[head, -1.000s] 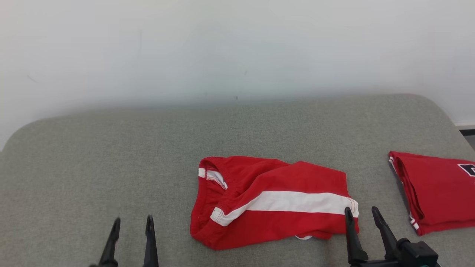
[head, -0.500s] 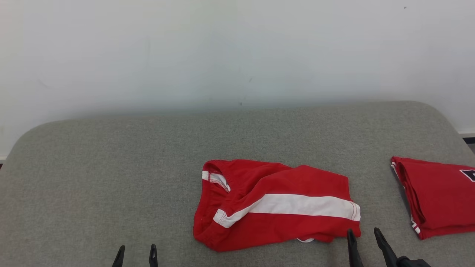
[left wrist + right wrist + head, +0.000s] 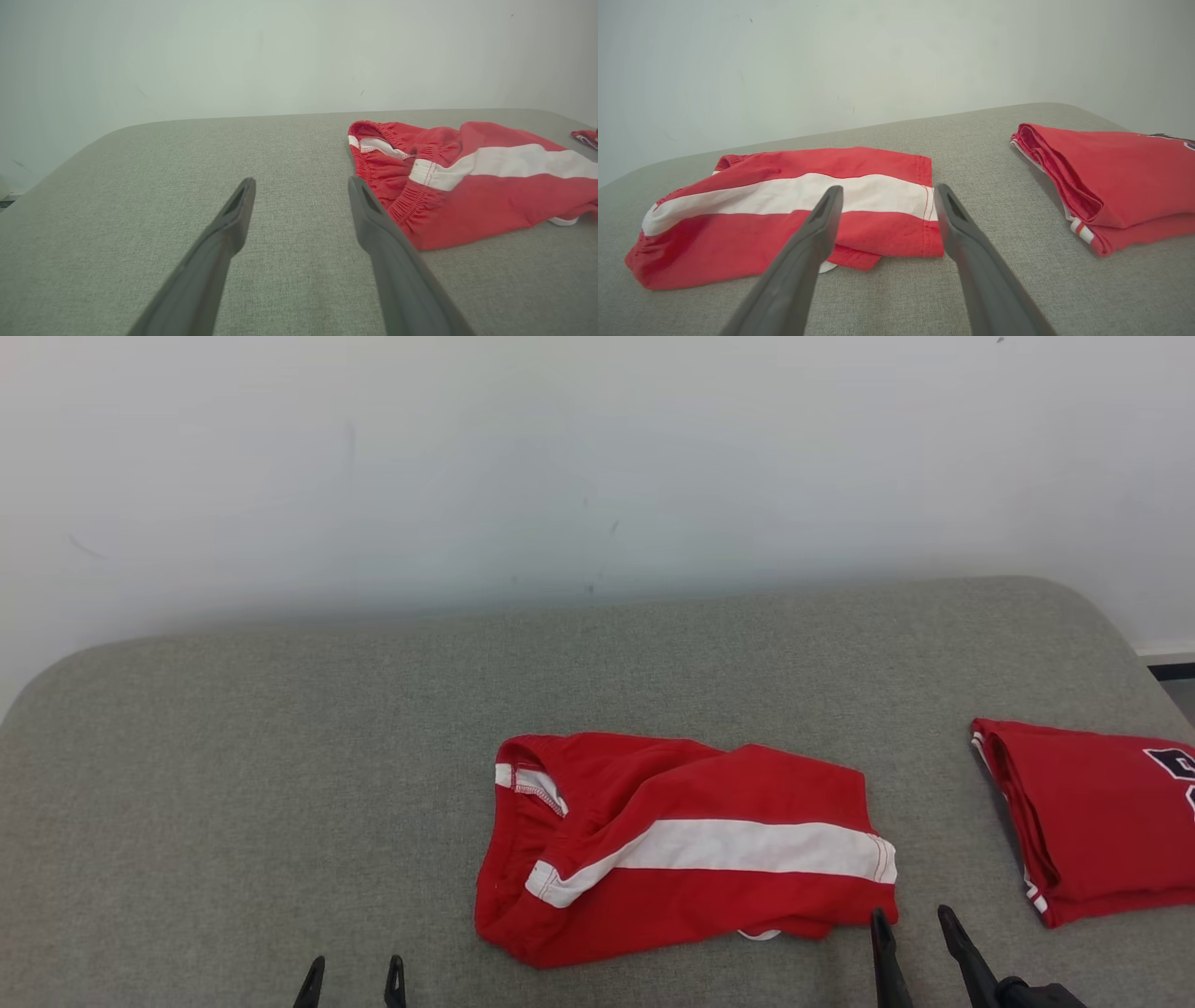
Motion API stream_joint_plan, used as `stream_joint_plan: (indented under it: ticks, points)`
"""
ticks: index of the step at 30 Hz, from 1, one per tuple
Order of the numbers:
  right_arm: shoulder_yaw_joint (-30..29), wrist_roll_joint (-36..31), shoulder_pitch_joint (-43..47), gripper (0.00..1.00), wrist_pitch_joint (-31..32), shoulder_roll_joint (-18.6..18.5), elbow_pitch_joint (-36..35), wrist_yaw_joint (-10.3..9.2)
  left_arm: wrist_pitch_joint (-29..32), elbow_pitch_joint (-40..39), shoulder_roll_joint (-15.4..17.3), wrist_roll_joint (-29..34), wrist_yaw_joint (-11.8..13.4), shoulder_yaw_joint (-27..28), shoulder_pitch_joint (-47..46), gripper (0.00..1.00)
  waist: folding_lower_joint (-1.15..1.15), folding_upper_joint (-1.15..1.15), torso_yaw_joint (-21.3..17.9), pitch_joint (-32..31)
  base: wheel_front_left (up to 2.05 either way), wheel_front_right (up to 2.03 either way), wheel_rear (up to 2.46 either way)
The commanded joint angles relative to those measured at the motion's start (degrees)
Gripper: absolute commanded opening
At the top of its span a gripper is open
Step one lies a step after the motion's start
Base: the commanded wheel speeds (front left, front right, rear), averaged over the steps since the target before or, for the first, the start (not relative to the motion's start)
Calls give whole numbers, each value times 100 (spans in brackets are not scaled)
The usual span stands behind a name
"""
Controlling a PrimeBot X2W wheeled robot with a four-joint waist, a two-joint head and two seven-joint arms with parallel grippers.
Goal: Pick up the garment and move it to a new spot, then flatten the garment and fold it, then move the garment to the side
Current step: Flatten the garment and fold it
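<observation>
The red shorts point(image 3: 681, 849) with a white stripe lie on the grey surface point(image 3: 280, 756), about midway between its left and right edges and closer to the front edge than to the back one. They are not flat: the cloth is creased, and the elastic waist at the left end stands a little open and shows a white inner band. The leg hem points to the right edge. A second red garment, a folded shirt point(image 3: 1092, 812), lies at the right edge, well apart from the shorts. The left pincer point(image 3: 357, 963) is open and holds nothing. It is over bare surface near the front edge, to the left of the waist. The right pincer point(image 3: 911, 915) is also open and empty, with its fingers just beside the front right corner of the shorts. A pale wall point(image 3: 560, 457) is behind the back edge.
</observation>
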Motion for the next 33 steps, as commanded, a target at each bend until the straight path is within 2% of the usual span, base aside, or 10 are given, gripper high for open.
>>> stream_joint_plan:
  ticks: [1,15,23,30,33]
  points:
    - [12,17,-30,100,-1,13,7,-12,-16,11,-22,45,-19,24,-58,100,0,0,8,7,0,0,0]
    - [47,46,-60,100,-1,13,9,-12,-16,38,-82,165,-141,92,-62,100,0,0,-28,53,0,0,0]
    - [34,22,-110,100,-1,13,-7,-12,-16,124,-30,100,-410,99,-367,100,0,0,-73,118,0,0,0]
    - [41,-87,-359,100,156,-25,99,-12,-16,619,81,-32,-619,-204,-891,100,0,0,-150,202,0,0,0]
    - [213,2,-593,100,417,-221,136,-12,116,1055,186,-190,-682,-530,-1347,100,0,0,-215,261,0,0,0]
